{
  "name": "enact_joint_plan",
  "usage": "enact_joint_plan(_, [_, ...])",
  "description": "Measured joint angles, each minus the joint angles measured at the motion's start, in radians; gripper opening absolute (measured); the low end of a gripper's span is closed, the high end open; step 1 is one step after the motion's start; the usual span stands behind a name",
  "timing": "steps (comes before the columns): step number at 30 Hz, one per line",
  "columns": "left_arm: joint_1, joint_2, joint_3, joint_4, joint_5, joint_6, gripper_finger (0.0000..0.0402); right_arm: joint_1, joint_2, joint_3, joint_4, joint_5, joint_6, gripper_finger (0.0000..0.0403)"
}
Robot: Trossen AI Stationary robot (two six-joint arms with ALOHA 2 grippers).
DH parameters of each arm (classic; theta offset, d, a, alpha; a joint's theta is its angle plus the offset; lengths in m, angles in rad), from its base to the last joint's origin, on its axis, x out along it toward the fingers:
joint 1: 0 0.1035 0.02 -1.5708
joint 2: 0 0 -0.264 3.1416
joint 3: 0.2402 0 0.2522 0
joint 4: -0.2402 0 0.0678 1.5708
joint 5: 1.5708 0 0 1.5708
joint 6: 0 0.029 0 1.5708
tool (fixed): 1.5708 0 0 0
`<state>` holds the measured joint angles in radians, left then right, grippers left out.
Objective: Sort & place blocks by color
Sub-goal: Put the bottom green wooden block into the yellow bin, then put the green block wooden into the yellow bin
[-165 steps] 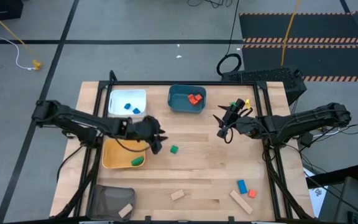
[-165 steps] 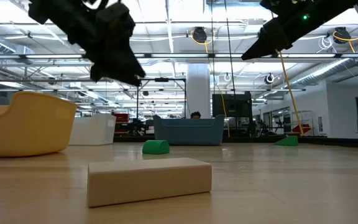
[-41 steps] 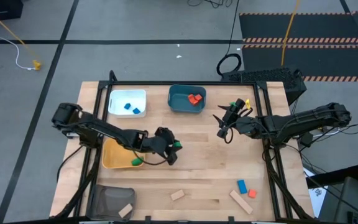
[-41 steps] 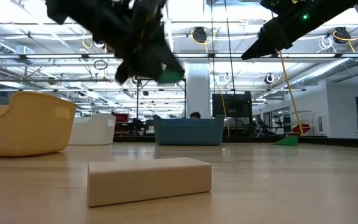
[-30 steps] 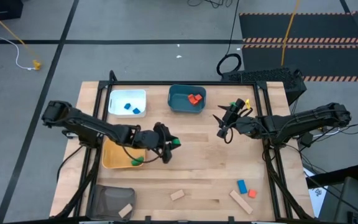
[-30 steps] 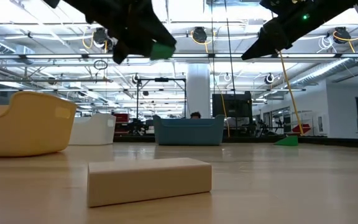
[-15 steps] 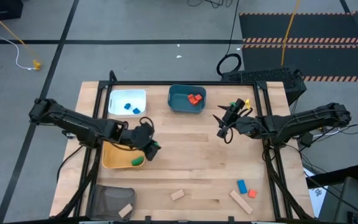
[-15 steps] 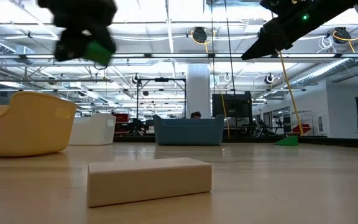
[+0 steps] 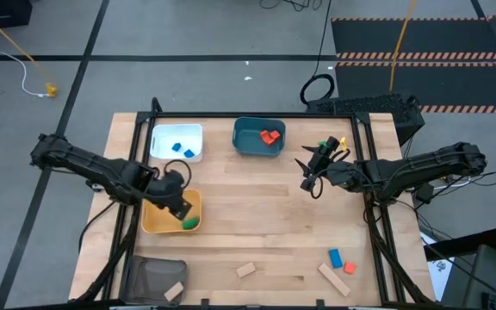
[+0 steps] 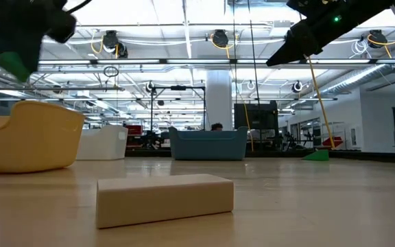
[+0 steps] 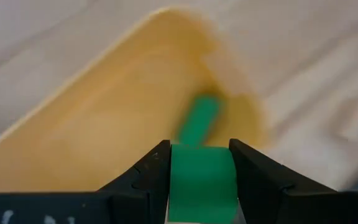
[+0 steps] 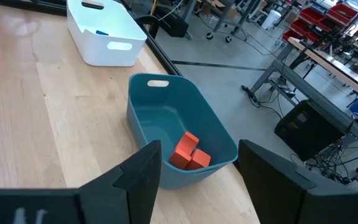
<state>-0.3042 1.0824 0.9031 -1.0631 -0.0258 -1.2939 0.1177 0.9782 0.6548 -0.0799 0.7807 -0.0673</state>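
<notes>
My left gripper [image 9: 179,207] hangs over the yellow tray [image 9: 155,226], shut on a green block [image 11: 202,179] that also shows in the low view [image 10: 9,63]. A second green block [image 9: 190,222] lies on the tray's floor, near its right end [image 11: 199,119]. My right gripper [image 9: 309,181] waits open and empty in the air right of the table's middle; in its wrist view [image 12: 197,186] the fingers point toward the teal tray [image 12: 166,118] with red blocks [image 12: 188,152]. My left gripper pinches the green block by two opposite sides [image 11: 174,174] between its two fingers [image 11: 151,177]. The fingers come from above, pointing steeply down. The block is lifted clear, above the yellow tray's inside.
A white tray [image 9: 176,142] with blue blocks stands at the far left, the teal tray [image 9: 259,136] beside it. A dark mesh container [image 9: 151,280] holds a tan block at the near left. Loose tan [image 9: 245,269], blue [image 9: 335,257] and orange [image 9: 350,268] blocks lie near the front edge.
My left gripper has carried the green block from the table's middle toward the left edge, to above the yellow tray, and has tipped and rolled until it points steeply down. The block has been gripped and lifted clear of the table.
</notes>
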Motion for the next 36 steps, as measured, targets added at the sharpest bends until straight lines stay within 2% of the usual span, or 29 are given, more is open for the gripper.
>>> enact_joint_plan(4, [0.000, 0.007, -0.006, -0.138, 0.009, -0.067, 0.0147, 0.000, 0.000, 0.000, 0.000, 0.000, 0.000, 0.0205])
enact_joint_plan(17, [0.000, 0.011, -0.095, -0.137, 0.029, -0.103, 0.0150, 0.000, 0.000, 0.000, 0.000, 0.000, 0.000, 0.0205])
enact_joint_plan(29, [0.000, 0.011, -0.130, -0.137, -0.006, -0.108, 0.0206, 0.000, 0.000, 0.000, 0.000, 0.000, 0.000, 0.0205])
enact_joint_plan(36, [0.041, 0.011, -0.130, -0.136, -0.065, -0.107, 0.0215, 0.000, 0.000, 0.000, 0.000, 0.000, 0.000, 0.0205])
